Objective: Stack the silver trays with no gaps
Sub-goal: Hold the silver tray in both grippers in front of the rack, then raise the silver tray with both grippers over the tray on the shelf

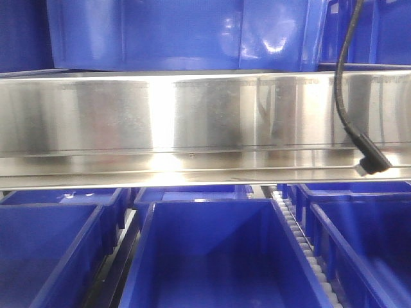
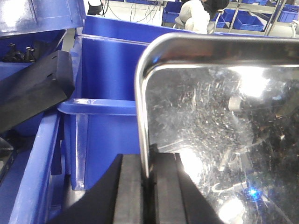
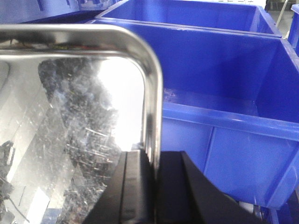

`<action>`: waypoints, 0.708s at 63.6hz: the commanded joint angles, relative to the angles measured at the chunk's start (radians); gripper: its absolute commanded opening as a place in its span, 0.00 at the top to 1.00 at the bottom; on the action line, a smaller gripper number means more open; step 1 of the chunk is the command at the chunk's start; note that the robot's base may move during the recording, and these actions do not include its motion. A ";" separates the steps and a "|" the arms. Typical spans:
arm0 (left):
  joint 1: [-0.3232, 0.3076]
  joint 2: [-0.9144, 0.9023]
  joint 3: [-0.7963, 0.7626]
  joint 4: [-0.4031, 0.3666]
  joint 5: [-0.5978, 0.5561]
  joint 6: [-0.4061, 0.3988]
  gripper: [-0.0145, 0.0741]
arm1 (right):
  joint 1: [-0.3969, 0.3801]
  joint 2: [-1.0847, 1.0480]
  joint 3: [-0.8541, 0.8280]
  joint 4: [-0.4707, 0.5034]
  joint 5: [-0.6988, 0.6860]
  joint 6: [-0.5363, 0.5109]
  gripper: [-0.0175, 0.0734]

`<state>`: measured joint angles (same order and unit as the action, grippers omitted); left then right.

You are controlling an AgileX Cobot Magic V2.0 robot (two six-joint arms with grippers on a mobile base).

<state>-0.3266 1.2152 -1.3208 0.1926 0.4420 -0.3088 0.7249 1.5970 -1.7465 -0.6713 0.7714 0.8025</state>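
Left wrist view: left gripper (image 2: 148,179) jaws nearly closed, pinching the rolled rim of a silver tray (image 2: 210,140) at its left edge near a rounded corner. The tray is beside a blue bin (image 2: 100,126). Right wrist view: right gripper (image 3: 152,163) clamped the same way on a silver tray rim (image 3: 150,84), right edge, with a blue bin just beyond. Can't tell if both hold one tray. Front view: brushed-steel rail (image 1: 192,122), black cable (image 1: 343,96).
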 commanded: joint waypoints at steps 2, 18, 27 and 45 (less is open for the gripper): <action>-0.017 -0.008 -0.010 -0.047 -0.065 0.009 0.86 | 0.014 -0.002 -0.008 0.015 -0.309 -0.007 0.89; -0.017 -0.008 -0.010 -0.045 -0.074 0.009 0.86 | 0.014 -0.002 -0.008 0.018 -0.291 -0.007 0.89; -0.017 0.008 -0.010 -0.047 -0.076 0.009 0.86 | 0.014 0.001 -0.008 0.026 -0.136 -0.007 0.89; -0.017 0.124 -0.010 -0.047 -0.045 0.009 0.86 | 0.004 0.073 -0.008 0.026 0.144 -0.012 0.89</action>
<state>-0.3266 1.3076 -1.3208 0.1782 0.4353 -0.3088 0.7231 1.6414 -1.7465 -0.6576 0.9064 0.8025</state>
